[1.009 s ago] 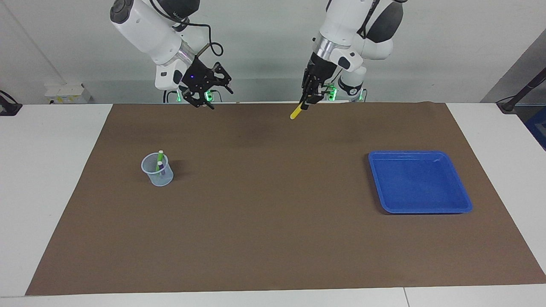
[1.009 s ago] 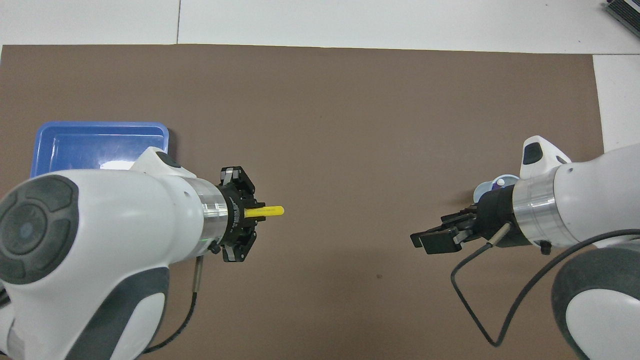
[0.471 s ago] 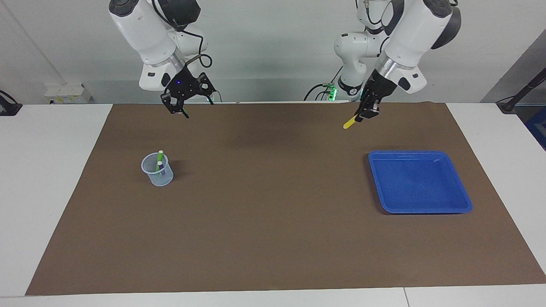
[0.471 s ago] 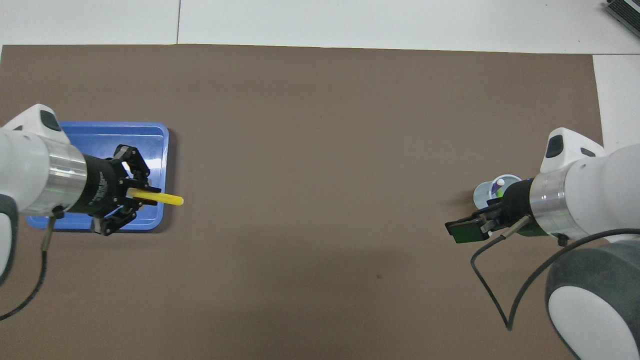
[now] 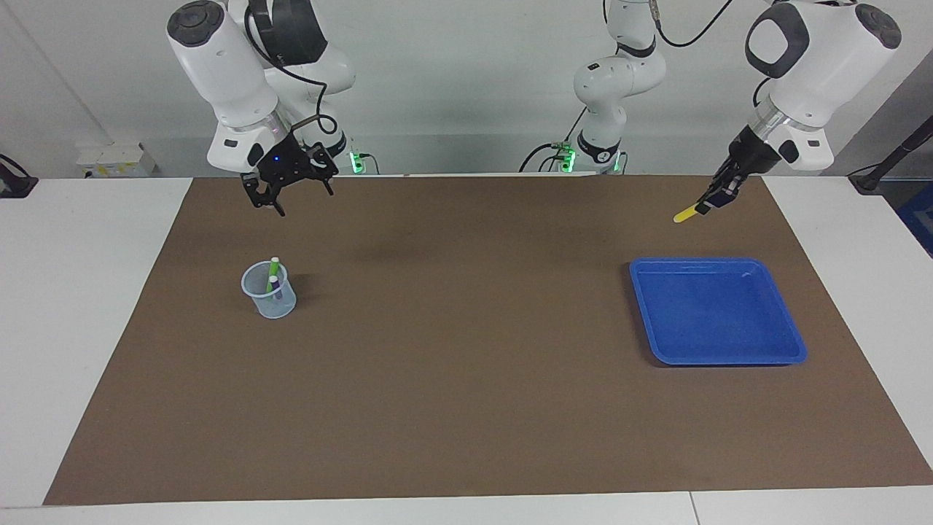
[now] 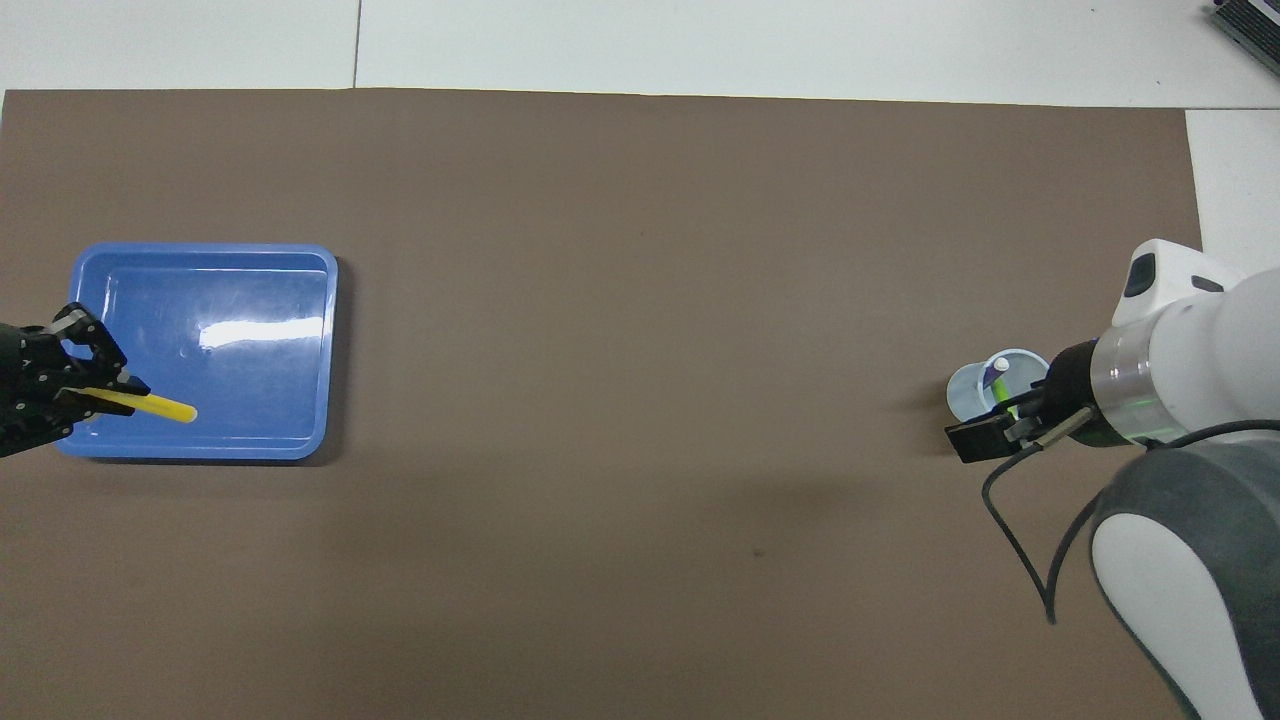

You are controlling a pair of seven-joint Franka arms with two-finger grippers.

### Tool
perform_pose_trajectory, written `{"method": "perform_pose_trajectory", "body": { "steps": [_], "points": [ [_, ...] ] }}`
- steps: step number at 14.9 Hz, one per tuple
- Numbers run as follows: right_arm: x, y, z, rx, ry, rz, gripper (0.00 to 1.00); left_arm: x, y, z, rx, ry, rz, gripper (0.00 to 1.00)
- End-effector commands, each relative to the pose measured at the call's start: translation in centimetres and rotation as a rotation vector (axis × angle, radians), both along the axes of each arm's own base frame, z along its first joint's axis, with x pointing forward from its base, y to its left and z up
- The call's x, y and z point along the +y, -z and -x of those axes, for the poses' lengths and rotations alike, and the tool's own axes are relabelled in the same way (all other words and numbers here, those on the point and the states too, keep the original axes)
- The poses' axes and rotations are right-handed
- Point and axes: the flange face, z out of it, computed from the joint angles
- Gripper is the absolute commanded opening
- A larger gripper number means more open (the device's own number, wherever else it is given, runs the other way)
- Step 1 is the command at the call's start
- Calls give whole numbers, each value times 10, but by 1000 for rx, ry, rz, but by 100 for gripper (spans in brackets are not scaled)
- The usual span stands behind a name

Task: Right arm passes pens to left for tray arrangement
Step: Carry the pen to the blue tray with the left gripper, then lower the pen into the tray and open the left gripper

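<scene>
Item 1, yellow pen [image 5: 685,214]: clamped in the left gripper [image 5: 718,198], fingers closed tight on its upper end, the pen slanting down and out of the claw. It hangs in the air over the mat [image 5: 466,408] at the left arm's end of the table, at the tray's robot-side edge; from overhead it reads as over that edge of the tray. Handover apparently complete for this pen; not yet laid down.

Item 2, blue tray [image 5: 791,357]: flat on the mat toward the left arm's end. Nothing lies in it. Arrangement not begun.

Item 3, green pen [image 5: 273,271] and purple pen [image 5: 272,284]: both stand tilted in the small clear cup [image 5: 280,306], toward the right arm's end of the table. Untouched; two passes outstanding.

Item 4, right gripper [image 5: 288,191]: fingers spread wide, holding nothing, raised over the mat on the robots' side of the cup, well clear of its rim.

Tally, as a judgement: one pen of three in transit, none placed. Remaining: set the yellow pen in the tray, then fetch, pass and place the other two.
</scene>
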Motion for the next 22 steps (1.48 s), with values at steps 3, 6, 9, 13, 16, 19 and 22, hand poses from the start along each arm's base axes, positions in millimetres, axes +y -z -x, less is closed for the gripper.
{"method": "perform_pose_trajectory", "body": {
  "steps": [3, 6, 9, 13, 16, 19, 22],
  "points": [
    [-11, 16, -16, -27, -29, 94, 100, 26, 55, -39, 49, 354, -138, 0],
    [-26, 34, -27, -8, -10, 122, 100, 59, 87, -55, 49, 477, -175, 0],
    [-35, 49, -39, -25, -54, 161, 100, 73, 107, -69, 78, 565, -241, 0],
    [-51, 70, -53, -35, -18, 164, 100, 87, 136, -87, 99, 637, -273, 0],
    [-56, 86, -64, -47, -2, 166, 100, 99, 169, -96, 113, 663, -283, 0],
    [-57, 94, -69, -56, 14, 166, 100, 109, 190, -97, 124, 657, -267, 0],
    [-55, 99, -69, -53, 132, 169, 99, 111, 208, -96, 123, 659, -253, 0]
  ]
}}
